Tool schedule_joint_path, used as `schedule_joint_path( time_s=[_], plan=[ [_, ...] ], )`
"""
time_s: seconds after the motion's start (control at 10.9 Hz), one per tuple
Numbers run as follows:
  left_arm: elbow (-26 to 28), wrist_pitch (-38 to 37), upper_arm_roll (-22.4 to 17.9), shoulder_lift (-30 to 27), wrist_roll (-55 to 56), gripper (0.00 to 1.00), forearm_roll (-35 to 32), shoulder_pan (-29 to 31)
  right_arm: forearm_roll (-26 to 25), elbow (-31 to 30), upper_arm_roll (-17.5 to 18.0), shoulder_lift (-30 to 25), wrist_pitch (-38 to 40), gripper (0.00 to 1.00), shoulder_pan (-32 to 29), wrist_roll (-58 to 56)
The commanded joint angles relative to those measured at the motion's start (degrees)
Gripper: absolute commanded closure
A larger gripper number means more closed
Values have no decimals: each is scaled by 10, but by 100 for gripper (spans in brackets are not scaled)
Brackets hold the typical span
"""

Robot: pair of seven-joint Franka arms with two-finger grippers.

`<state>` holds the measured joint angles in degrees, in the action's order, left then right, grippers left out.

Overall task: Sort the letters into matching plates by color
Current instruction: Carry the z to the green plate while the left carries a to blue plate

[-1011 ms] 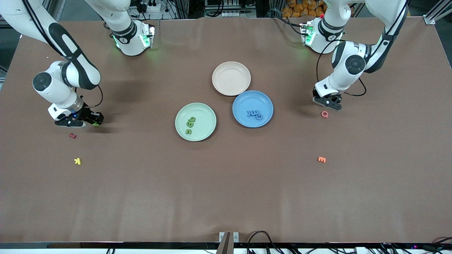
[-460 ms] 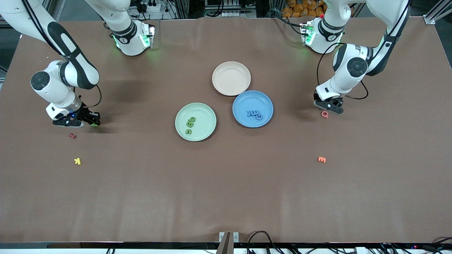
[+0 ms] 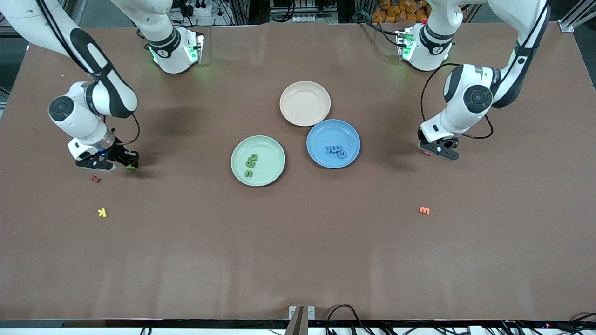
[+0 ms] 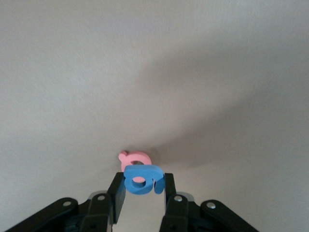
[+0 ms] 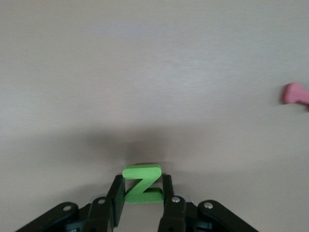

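My left gripper (image 4: 143,178) is shut on a blue letter (image 4: 141,181) and hangs just over a red Q (image 4: 136,158) toward the left arm's end of the table. In the front view this gripper (image 3: 438,150) covers most of the Q. My right gripper (image 5: 142,180) is shut on a green Z (image 5: 141,184), low over the table at the right arm's end (image 3: 126,161). The pale green plate (image 3: 272,156) holds three green letters (image 3: 251,165). Beside it, the blue plate (image 3: 323,132) holds blue letters (image 3: 336,150).
An empty beige plate (image 3: 305,103) touches the blue plate, farther from the front camera. A small red piece (image 3: 95,178) and a yellow K (image 3: 102,212) lie near the right gripper. An orange E (image 3: 424,210) lies nearer the camera than the left gripper.
The right gripper's jaws closed on the green Z and it shifted slightly toward the plates. The left gripper carried the blue letter over the red Q, now covering it.
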<state>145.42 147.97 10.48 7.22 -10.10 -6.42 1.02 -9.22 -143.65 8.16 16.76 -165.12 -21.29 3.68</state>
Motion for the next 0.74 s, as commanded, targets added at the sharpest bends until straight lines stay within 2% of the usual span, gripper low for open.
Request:
schedule_joint_path(
  time_s=[0.0, 0.28, 0.37, 0.64],
  plan=[
    [-58, -78, 0, -5, -4, 100, 72, -33, 0, -4, 1, -30, 27, 64, 71, 121],
    [-105, -112, 1, 8, 50, 100, 95, -71, 9, -4, 1, -51, 66, 64, 140, 200],
    [-116, -112, 0, 15, 80, 100, 95, -92, 27, -4, 1, -57, 75, 64, 161, 219],
    [-154, -112, 0, 42, 151, 100, 95, -137, 147, -3, 1, -81, 107, 64, 250, 232]
  ],
)
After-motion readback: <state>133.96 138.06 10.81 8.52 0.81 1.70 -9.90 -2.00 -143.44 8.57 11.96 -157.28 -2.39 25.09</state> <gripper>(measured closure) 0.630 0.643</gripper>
